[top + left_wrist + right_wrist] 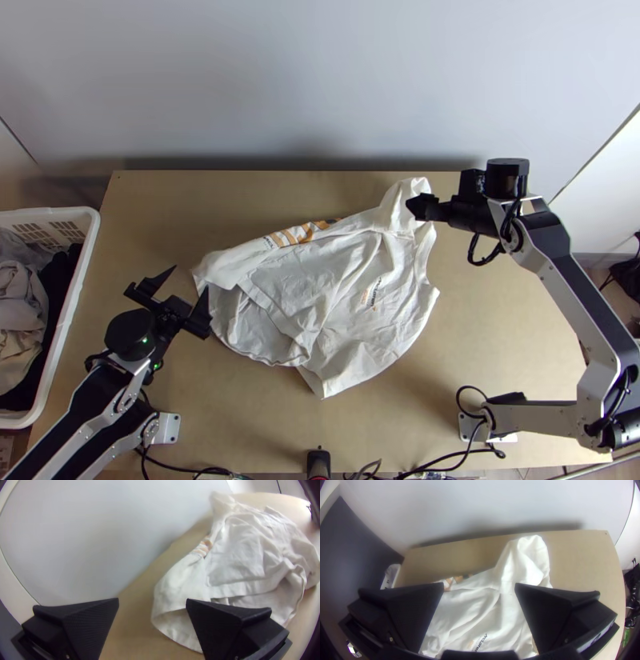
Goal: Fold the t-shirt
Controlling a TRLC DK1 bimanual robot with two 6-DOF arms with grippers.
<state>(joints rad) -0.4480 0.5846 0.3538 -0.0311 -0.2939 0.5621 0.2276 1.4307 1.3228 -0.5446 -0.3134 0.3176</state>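
While both grippers' jaws stood wide apart, grasping nothing, the shirt [360,296] lay rumpled on the table [512,344], its one end near the left gripper [190,279], the other under the right gripper [412,205].

A plain pale wall [320,80] stands behind the light wooden bench [496,336], soft shadow [304,162] along its far edge.
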